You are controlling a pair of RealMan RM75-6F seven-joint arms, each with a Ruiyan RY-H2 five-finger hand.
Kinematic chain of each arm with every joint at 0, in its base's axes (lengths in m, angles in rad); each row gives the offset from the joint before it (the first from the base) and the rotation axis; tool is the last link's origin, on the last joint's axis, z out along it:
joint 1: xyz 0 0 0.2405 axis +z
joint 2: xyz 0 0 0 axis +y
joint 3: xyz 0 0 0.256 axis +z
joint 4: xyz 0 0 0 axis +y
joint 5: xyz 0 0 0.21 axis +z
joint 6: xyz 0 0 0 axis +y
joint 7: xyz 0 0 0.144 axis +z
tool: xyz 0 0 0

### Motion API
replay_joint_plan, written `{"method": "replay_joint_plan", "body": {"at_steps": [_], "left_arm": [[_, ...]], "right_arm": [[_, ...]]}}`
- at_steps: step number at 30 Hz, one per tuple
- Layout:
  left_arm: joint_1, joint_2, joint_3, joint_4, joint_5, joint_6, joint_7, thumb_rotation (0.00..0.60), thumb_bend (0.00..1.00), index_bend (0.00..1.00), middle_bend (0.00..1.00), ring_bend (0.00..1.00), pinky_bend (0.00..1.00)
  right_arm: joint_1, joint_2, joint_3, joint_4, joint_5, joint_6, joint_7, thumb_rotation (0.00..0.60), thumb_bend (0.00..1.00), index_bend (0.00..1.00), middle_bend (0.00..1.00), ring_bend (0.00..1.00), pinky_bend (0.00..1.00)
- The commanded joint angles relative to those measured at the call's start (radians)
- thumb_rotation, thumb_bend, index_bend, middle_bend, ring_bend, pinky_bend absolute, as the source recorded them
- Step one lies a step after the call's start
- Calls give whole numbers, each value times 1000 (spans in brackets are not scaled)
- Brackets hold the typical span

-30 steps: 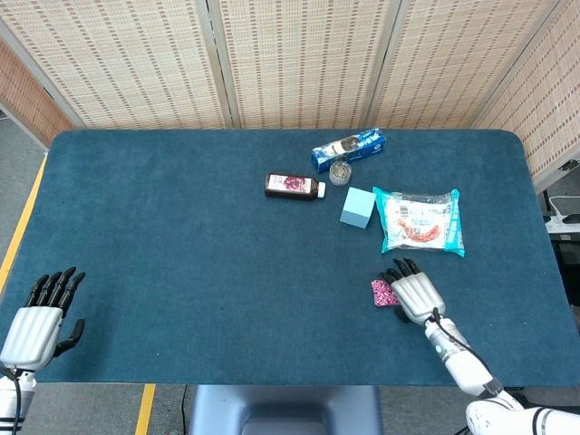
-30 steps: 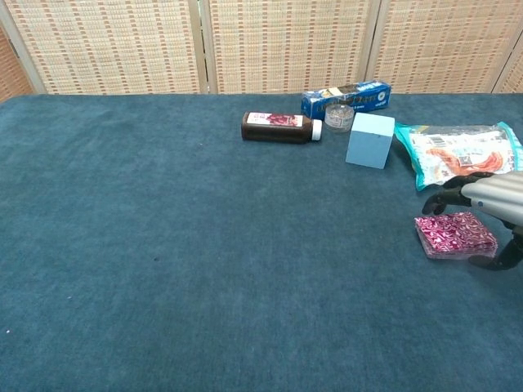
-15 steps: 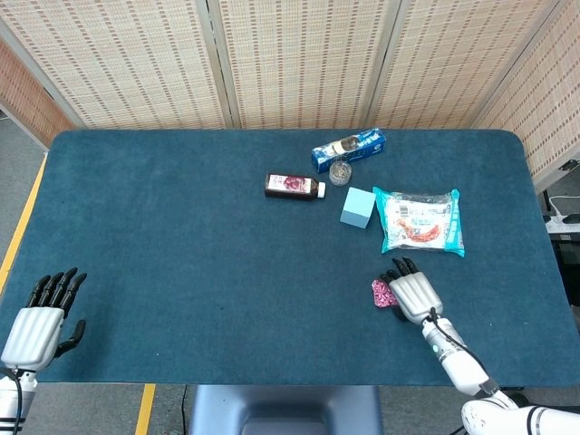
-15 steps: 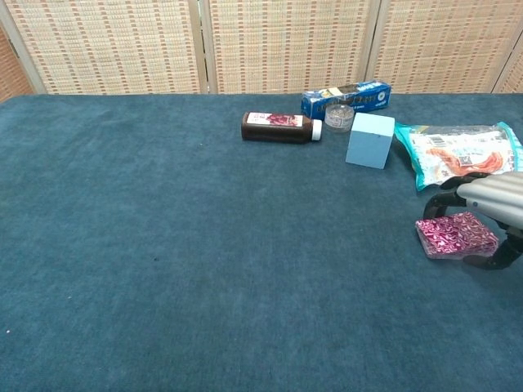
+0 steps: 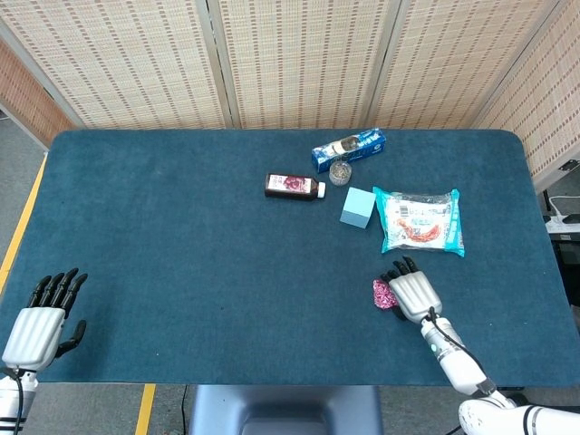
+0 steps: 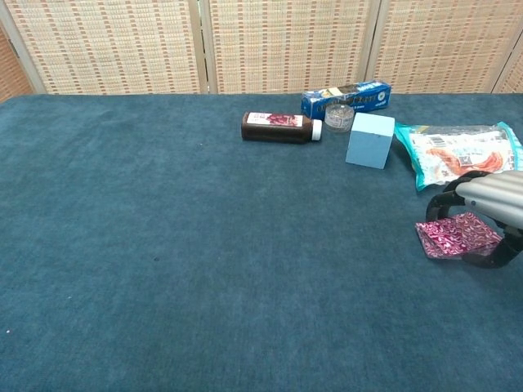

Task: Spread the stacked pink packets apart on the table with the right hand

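The stack of pink patterned packets (image 5: 381,294) (image 6: 452,235) lies near the table's front right. My right hand (image 5: 413,291) (image 6: 495,201) covers its right part. The fingertips (image 6: 434,209) curl down at the stack's far edge and the thumb (image 6: 493,256) hooks against its near right corner, so the hand grips the stack. The stack looks thin and slightly tilted in the chest view. My left hand (image 5: 42,323) hovers at the front left edge of the table with fingers apart, holding nothing; only the head view shows it.
Behind the stack lie a teal snack bag (image 5: 420,220) (image 6: 459,153), a light blue block (image 5: 358,207) (image 6: 369,140), a dark bottle (image 5: 293,186) (image 6: 280,127), a small glass jar (image 5: 340,171) and a blue box (image 5: 349,148) (image 6: 346,97). The blue table (image 5: 181,236) stretches left.
My right hand has barely moved over the stack, and the stack has stayed in place and looks a little more tilted. The left hand has barely sunk.
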Motion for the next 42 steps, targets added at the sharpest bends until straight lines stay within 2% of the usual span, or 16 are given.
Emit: {"method": "replay_joint_plan", "body": {"at_steps": [1, 18, 26, 32, 37, 42], "left_arm": [[1, -1, 1, 0, 1, 1, 1, 600, 443, 0, 0, 0, 72], [2, 1, 1, 0, 2, 4, -5, 600, 443, 0, 0, 0, 72], [2, 3, 1, -2, 4, 7, -9, 600, 443, 0, 0, 0, 72], [2, 4, 3, -1, 8, 7, -12, 600, 443, 0, 0, 0, 72], [5, 7, 4, -1, 14, 13, -19, 600, 443, 0, 0, 0, 72], [8, 11, 5, 0, 18, 19, -29, 600, 443, 0, 0, 0, 72]], "right_arm": [[0, -3, -1, 0, 1, 5, -3, 600, 237, 331, 308, 123, 0], [-2, -15, -1, -10, 1, 51, -29, 600, 237, 547, 433, 229, 0], [-9, 9, 4, -57, -25, 95, -33, 600, 236, 568, 446, 229, 0], [-4, 19, 6, -142, -84, 131, -50, 600, 237, 571, 448, 229, 0], [17, -18, -7, -184, -113, 115, -100, 600, 237, 570, 448, 229, 0], [41, -91, -18, -177, -112, 87, -161, 600, 237, 552, 448, 230, 0]]}}
